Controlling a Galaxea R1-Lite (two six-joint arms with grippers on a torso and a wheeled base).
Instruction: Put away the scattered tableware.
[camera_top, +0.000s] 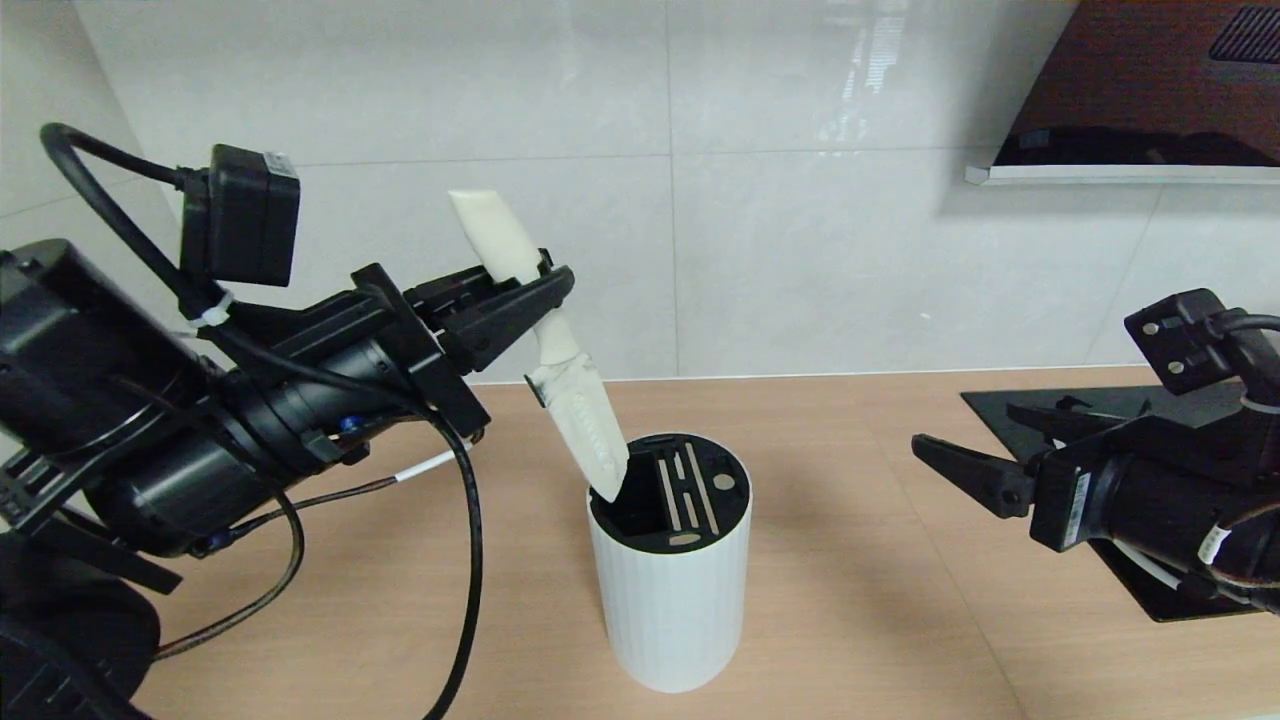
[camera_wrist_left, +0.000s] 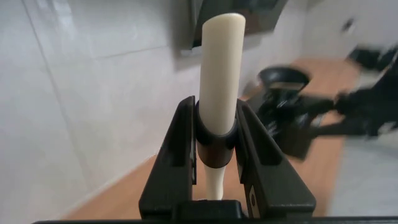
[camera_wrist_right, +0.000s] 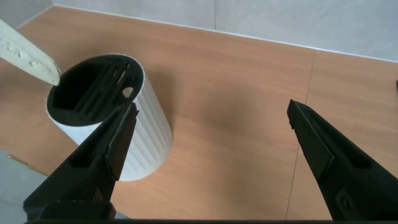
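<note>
Head view, left to right. My left gripper is high over the left of the counter, clamped hard on the white knife at mid-handle. The left wrist view confirms it: both fingers are pressed flat on the handle, with the butt sticking out past them.

The blade points down and is tilted, with the tip leaning right. The tip is at the left edge of the white holder, over the wide opening in its black top. It is not over the narrow slots just to the right. I can't tell whether the tip is inside the opening or only at the rim.

The holder stands upright mid-counter, nearer than the wall.

My right gripper hangs to the right of the holder, well apart from it. It is spread wide and holds nothing. A black cooktop lies beyond it.

My read on the step: the knife is being inserted and isn't seated yet.

For the next move I'd bring the blade closer to vertical and line the tip up with one opening. Then I'd lower it straight down and only let go once the holder carries the knife. The risk is that a tilted push levers on the rim and tips the holder.
</note>
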